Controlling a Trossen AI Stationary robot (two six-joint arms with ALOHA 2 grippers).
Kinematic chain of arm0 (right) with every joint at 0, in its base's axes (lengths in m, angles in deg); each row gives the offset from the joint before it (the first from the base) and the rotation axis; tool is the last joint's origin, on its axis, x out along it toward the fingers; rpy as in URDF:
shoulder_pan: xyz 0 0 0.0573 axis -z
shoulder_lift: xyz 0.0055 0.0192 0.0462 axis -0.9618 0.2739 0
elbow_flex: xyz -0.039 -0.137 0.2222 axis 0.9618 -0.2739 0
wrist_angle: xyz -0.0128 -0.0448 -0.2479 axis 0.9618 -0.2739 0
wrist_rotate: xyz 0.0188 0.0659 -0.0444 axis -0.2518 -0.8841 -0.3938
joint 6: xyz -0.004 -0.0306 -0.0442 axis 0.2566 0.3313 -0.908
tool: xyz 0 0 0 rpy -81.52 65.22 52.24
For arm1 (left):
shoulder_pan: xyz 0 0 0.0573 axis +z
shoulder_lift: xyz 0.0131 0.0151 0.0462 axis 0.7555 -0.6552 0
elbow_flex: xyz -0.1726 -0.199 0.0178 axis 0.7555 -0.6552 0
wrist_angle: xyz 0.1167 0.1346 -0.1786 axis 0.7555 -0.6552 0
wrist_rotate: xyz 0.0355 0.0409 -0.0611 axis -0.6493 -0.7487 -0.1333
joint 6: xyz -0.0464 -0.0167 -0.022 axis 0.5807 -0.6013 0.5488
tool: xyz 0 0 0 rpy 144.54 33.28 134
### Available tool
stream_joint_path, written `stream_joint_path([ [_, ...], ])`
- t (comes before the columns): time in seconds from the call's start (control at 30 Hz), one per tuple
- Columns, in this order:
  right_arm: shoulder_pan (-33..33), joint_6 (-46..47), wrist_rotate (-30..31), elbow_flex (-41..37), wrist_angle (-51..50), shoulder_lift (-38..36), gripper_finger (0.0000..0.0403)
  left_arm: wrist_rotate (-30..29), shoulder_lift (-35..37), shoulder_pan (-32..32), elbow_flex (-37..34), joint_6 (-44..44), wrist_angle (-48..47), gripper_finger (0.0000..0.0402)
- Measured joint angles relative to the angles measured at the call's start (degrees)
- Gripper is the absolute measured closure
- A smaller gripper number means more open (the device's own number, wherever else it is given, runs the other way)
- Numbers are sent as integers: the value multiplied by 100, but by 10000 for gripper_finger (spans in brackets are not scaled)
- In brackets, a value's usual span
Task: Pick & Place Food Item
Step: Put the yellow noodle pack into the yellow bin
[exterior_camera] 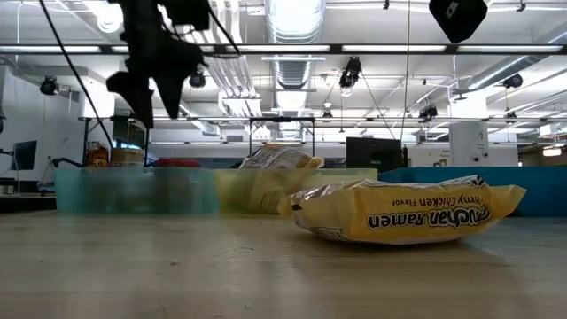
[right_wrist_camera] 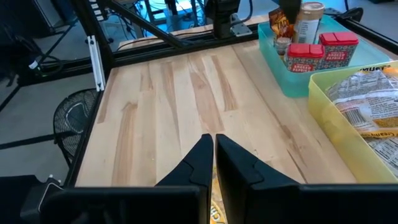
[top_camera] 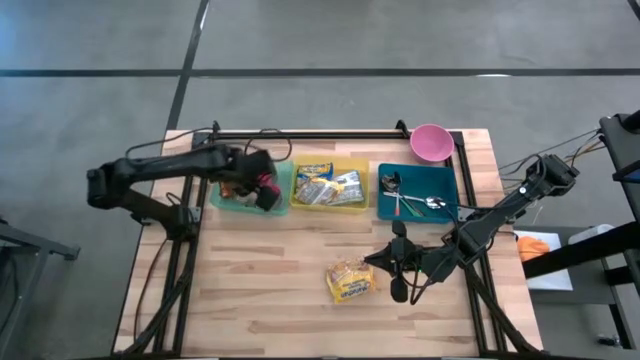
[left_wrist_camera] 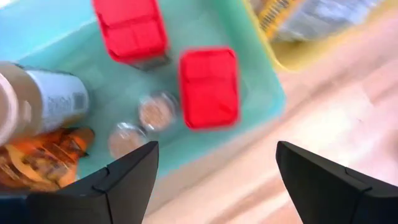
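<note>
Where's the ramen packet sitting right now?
The ramen packet lies on the bare wood in the high view, toward the table's front, below the yellow bin, with the shut right gripper just to its right.

Along the table's (top_camera: 260, 290) far edge, three bins in a row: bin of jars (top_camera: 222, 203) left, bin of packets (top_camera: 352, 203) touching it, tray of cutlery (top_camera: 447, 176) right. Behind the tray, a bowl (top_camera: 431, 142). Nearer than the packet bin, a ramen pack (top_camera: 352, 282) alone on the table.
</note>
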Motion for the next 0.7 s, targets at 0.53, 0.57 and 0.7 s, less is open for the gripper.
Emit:
stream_joint_path([
  [0.53,15,445,-409,66,-54,256,385,-1053,1800,-3309,-1915,1120,3836,69],
  [0.57,51,719,-403,98,-68,273,385,-1058,1809,-3418,-2025,1086,4206,69],
  [0.7,132,2100,-408,228,-642,383,385,-1108,1812,-3584,-2346,470,5324,69],
])
